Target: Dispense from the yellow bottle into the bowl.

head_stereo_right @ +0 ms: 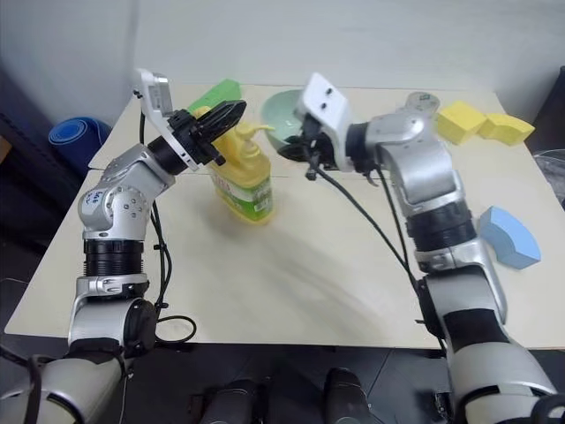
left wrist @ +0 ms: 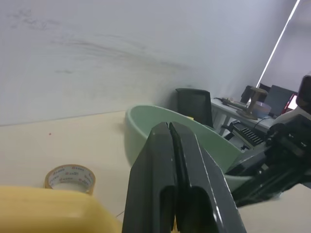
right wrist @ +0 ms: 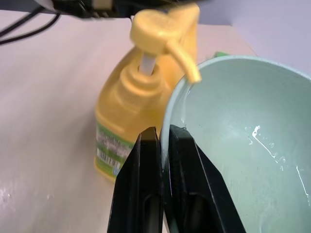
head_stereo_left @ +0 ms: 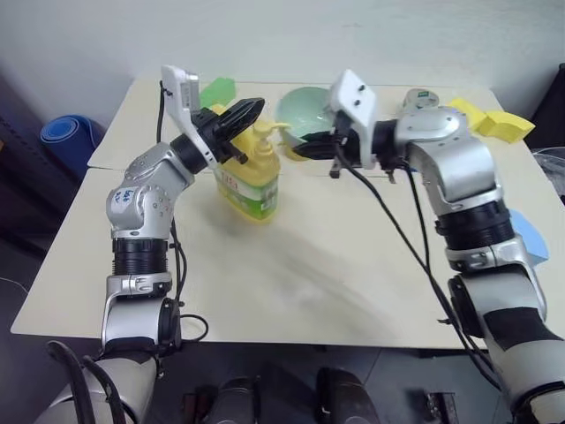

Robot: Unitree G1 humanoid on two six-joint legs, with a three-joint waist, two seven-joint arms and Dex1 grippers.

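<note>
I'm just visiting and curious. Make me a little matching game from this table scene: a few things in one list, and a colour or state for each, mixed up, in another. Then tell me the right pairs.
Things:
1. yellow bottle
2. bowl
3. left gripper
4. tape roll

States:
A. pinched at its rim by the right gripper, droplets inside
B. lies flat on the table, brown
C. shut on nothing, above the pump
D. stands on the table, spout over the bowl's rim

Pairs: 1-D, 2-A, 3-C, 4-B
</note>
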